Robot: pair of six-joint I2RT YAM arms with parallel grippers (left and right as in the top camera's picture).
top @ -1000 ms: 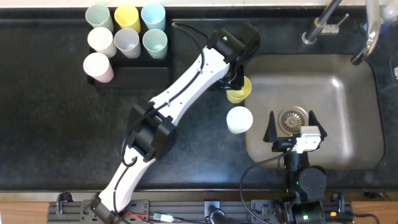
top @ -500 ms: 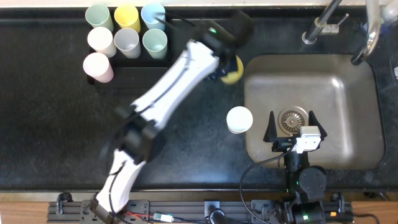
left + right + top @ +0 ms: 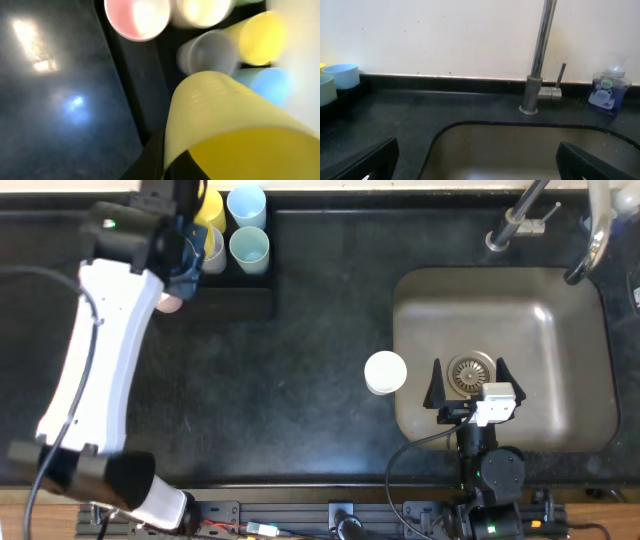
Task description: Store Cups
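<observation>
The left tool (image 3: 183,258) hangs over the black tray (image 3: 240,295) at the counter's far left corner, clamped on a yellow cup (image 3: 235,130) that lies tilted in its grip. Below it in the tray stand a pink cup (image 3: 137,17), a cream cup (image 3: 200,10), a grey cup (image 3: 207,52), a second yellow one (image 3: 260,37) and a blue cup (image 3: 267,85); a teal cup (image 3: 249,248) stands just beside the blue one. A white cup (image 3: 385,372) stands alone on the counter (image 3: 300,410), touching the left rim of the sink (image 3: 560,420). The right tool (image 3: 469,378) sits above the sink near the counter's front edge, its fingers spread apart and holding nothing.
</observation>
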